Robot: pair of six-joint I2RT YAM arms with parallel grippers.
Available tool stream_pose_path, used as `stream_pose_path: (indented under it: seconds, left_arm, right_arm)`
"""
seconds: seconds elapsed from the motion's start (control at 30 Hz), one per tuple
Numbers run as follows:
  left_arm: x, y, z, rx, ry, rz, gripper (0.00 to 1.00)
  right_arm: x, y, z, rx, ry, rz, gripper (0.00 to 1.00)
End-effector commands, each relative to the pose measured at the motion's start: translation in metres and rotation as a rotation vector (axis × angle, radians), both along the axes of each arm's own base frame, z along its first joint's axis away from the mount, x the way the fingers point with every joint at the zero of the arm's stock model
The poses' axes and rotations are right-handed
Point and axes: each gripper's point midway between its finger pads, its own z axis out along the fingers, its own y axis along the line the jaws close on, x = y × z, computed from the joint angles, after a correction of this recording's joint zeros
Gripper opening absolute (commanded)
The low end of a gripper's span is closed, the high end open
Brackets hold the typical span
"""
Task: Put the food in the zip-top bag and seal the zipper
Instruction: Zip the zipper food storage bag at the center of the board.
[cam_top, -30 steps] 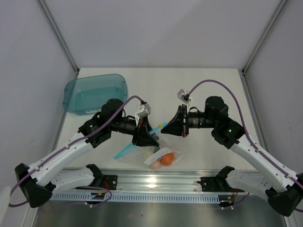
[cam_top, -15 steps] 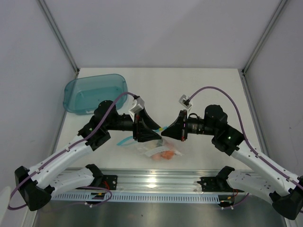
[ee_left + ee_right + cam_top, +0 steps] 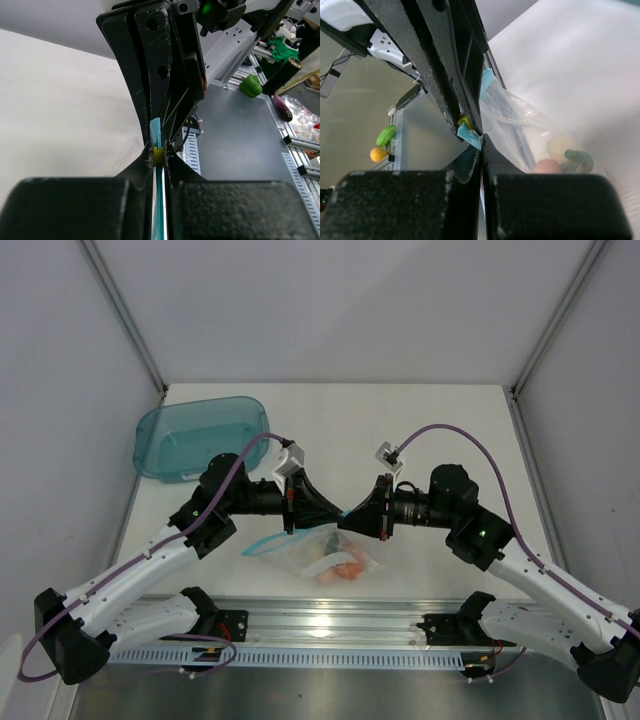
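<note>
Left gripper (image 3: 159, 156) and right gripper (image 3: 481, 142) — tip to tip — both clamp the zipper (image 3: 155, 131). Food (image 3: 344, 568) sits inside the bag (image 3: 300, 548).

no readable text, labels, brands or numbers anywhere

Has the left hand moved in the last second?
Yes. The left hand has risen a little and turned, close to the right hand on the zipper.
</note>
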Motion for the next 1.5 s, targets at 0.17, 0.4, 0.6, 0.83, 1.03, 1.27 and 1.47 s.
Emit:
stream_pose_path:
  seconds: [0.17, 0.4, 0.6, 0.83, 1.03, 1.27, 1.47]
  left_arm:
    - [0.007, 0.005, -0.005, 0.022, -0.023, 0.058, 0.0]
    - [0.011, 0.011, -0.021, 0.083, 0.021, 0.1, 0.01]
    - [0.01, 0.013, -0.035, 0.122, 0.055, 0.101, 0.01]
    - [0.004, 0.011, -0.036, 0.116, 0.073, 0.056, 0.0]
    - [-0.001, 0.005, -0.024, 0.069, 0.106, -0.017, 0.01]
    - [-0.004, 0.003, -0.023, 0.068, 0.15, -0.072, 0.0]
    - [-0.006, 0.004, -0.023, 0.069, 0.171, -0.091, 0.01]
  right_arm:
    - [0.007, -0.006, 0.043, 0.145, -0.048, -0.098, 0.0]
    - [0.017, -0.012, 0.051, 0.192, -0.018, -0.187, 0.0]
    - [0.026, -0.018, 0.049, 0.232, 0.027, -0.242, 0.0]
    - [0.022, -0.013, 0.047, 0.22, 0.02, -0.177, 0.0]
    - [0.009, -0.009, 0.035, 0.137, -0.049, -0.075, 0.01]
    - [-0.001, -0.014, 0.035, 0.116, -0.14, 0.011, 0.16]
    - [0.001, -0.018, 0.037, 0.098, -0.201, 0.03, 0.24]
